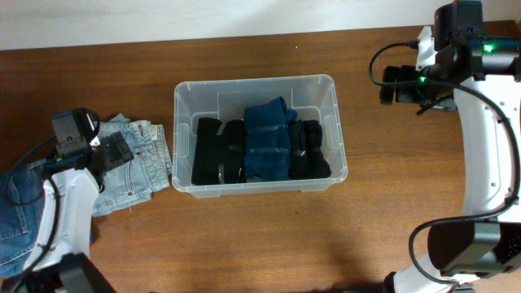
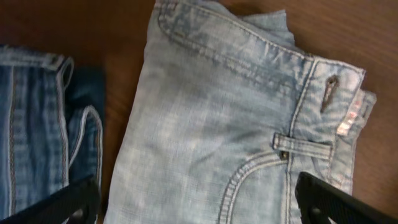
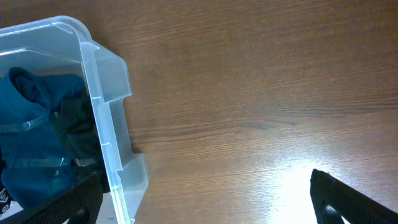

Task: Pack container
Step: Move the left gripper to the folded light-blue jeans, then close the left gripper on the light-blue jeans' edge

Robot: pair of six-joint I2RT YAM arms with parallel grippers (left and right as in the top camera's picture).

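Observation:
The clear plastic container sits mid-table holding black folded garments and a dark teal folded garment. Its corner also shows in the right wrist view. Light blue folded jeans lie on the table left of the container; they fill the left wrist view. My left gripper is open just above these jeans, touching nothing. My right gripper is open and empty above bare table, right of the container.
A darker blue denim garment lies at the far left edge, also in the left wrist view. The wooden table has bare room in front of and right of the container.

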